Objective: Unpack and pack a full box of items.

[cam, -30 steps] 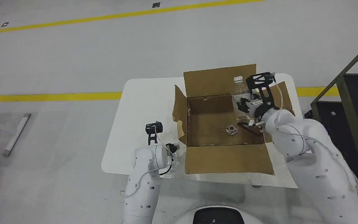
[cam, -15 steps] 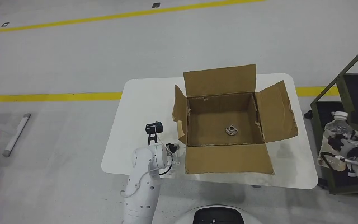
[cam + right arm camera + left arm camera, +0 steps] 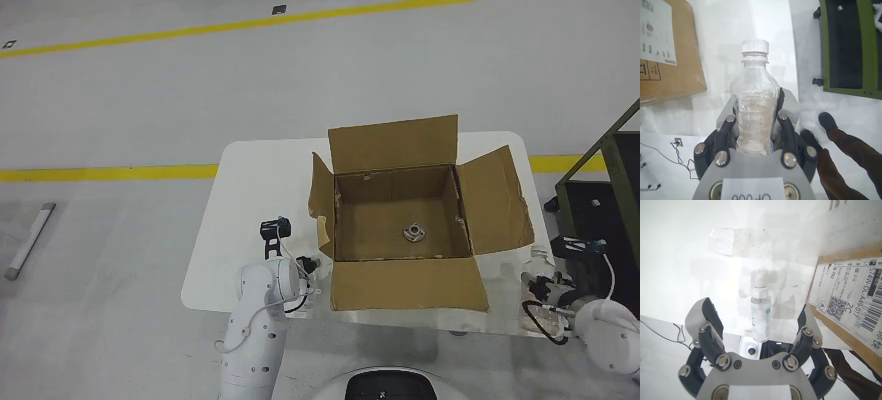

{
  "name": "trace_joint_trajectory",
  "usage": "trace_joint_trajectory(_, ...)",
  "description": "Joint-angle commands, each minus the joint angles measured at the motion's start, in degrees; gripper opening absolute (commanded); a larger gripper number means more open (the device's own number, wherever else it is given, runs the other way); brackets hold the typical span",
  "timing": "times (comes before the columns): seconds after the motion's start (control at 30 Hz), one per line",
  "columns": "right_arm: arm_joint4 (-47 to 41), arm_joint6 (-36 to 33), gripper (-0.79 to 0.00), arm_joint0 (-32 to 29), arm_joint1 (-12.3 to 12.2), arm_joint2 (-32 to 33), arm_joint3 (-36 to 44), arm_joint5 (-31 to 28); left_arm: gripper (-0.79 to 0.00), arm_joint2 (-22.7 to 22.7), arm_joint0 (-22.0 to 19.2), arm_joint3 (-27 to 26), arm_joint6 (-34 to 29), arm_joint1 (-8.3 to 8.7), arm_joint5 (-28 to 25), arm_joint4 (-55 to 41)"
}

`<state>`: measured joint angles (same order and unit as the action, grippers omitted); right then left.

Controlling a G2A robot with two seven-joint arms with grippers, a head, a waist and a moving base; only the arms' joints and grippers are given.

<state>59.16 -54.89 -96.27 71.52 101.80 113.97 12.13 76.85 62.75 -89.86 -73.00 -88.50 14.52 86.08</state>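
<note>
Since unpacking seems nearly done, the box lies open, and beside it the right gripper clenches a clear bottle, probably to set it down. The released left gripper flanks a spray bottle; one round part lies inside the box.

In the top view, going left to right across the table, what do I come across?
Left gripper → cardboard box, a small round part on its floor → water bottle held in the right gripper.

Left tool spread; right tool clenched.
</note>
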Motion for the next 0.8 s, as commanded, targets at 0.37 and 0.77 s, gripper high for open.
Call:
trace_joint_trajectory(0.37,2.9,-2.7,-0.028,9.1,-0.4,-6.0,-10.8,-1.9,0.0,0.0,0.0,0.0,0.0,0.0,0.0,0.0)
trace_joint_trajectory(0.77,0.9,-3.2,0.0,7.3,-1.0,1.5,-0.5,-0.1,0.0,0.0,0.0,0.0,0.0,0.0,0.0,0.0)
